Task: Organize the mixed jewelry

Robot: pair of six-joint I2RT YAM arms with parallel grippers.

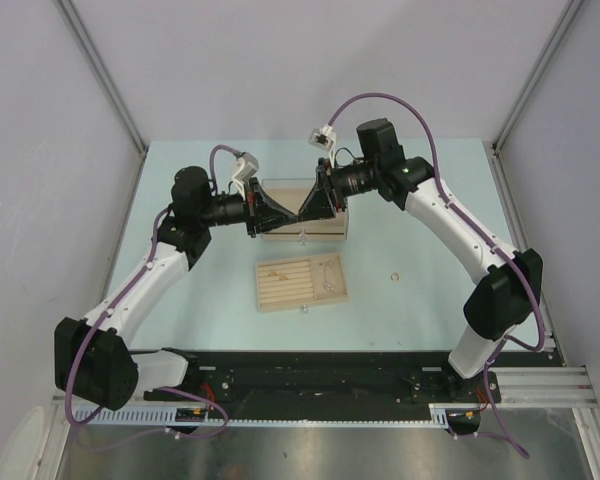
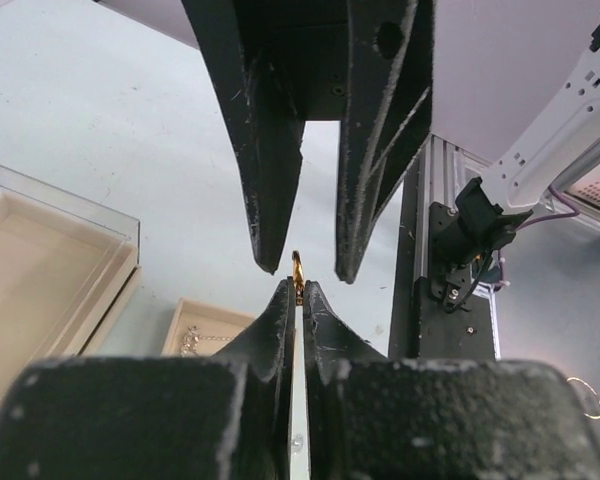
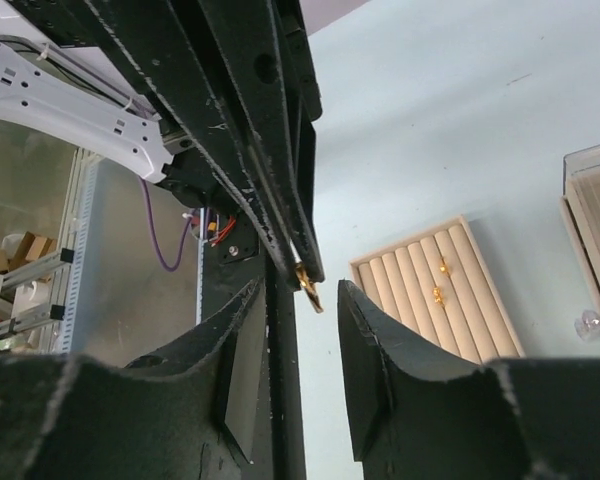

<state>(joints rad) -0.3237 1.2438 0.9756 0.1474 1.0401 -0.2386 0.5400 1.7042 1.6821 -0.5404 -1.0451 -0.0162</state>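
1. Both arms reach in from the sides with their forearms nearly level and meet tip to tip over the beige box at the middle of the table
2. The left gripper is pinched tight on a small gold ring, which stands on edge out of its fingertips
3. The right gripper faces it with its jaws parted, one finger on either side of that ring and clear of it
4. The ring is held in the air, above the box in the overhead view
5. The slotted tray lies just nearer the arm bases than the box; two gold pieces sit in its grooves and a silvery chain lies in its end compartment
6. A thin loose ring lies on the table to the right of the tray, apart from it
7. The tabletop is pale blue-green, with plain grey-white walls on three sides and a black rail along the near edge
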